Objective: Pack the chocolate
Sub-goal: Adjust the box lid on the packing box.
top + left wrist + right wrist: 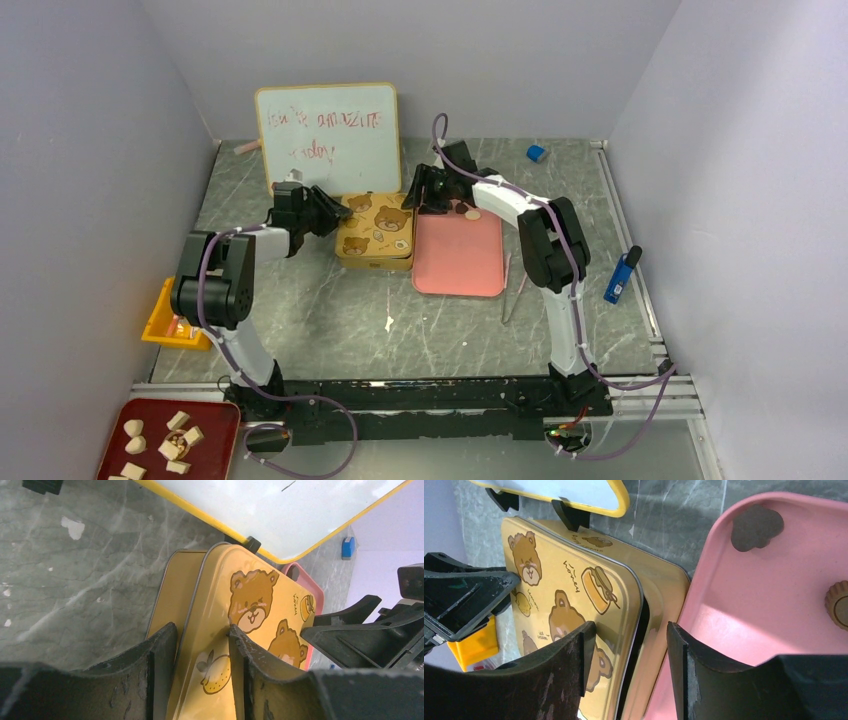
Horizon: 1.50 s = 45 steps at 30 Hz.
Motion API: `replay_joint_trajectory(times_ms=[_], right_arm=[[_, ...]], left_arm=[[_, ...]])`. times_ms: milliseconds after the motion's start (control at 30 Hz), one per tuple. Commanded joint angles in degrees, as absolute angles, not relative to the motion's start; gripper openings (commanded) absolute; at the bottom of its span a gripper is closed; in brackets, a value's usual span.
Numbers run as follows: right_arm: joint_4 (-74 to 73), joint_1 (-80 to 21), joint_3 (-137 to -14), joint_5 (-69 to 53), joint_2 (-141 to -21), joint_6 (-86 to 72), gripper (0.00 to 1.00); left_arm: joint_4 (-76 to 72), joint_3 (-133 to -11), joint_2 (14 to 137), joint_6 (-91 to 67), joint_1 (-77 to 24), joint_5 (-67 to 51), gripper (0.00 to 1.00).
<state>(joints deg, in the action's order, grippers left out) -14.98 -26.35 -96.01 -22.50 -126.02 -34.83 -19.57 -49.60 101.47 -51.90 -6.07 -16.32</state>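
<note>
Near, 7 o'clock: red tray [215,415] w/ pale chunks [133,428]. Mid-table: L gripper [201,630] part open astride tin lid's [250,595] 9 o'clock edge. R gripper [631,627] astride its 3 o'clock edge, grip unclear. Beyond, at the far end of the pink tray [744,610]: dark chocolate [756,526], lobed, lying flat, long axis 9–3 in R wrist view; tan chocolate [839,605], round, fluted, at 4 o'clock of it.

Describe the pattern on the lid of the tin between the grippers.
The tin lid is yellow, printed with brown cartoon bears; it shows clearest in the right wrist view.
</note>
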Motion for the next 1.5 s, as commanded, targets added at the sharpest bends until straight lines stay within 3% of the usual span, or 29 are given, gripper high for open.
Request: replay_joint_trajectory(times_ms=[0, 500, 1133, 1467], right_arm=[[-18.05, -27.18, -98.19, -20.57, -126.89, -33.02, 0.57], [-18.83, -28.82, -93.47, -20.26, -124.18, -32.67, 0.4], [-17.2, -30.43, -89.36, -23.26, -123.32, -33.54, 0.34], [-21.33, -33.01, -90.84, -23.57, -127.8, -33.43, 0.1]], left_arm=[[-20.95, -52.79, 102.39, -50.4, -8.1, -20.93, 0.47], [-17.75, -53.8, 100.91, -46.85, -10.75, -21.68, 0.47], [-13.31, -52.04, 95.01, -44.19, -14.35, -20.12, 0.48], [-11.19, -51.07, 93.91, -43.68, -15.34, -19.04, 0.48]])
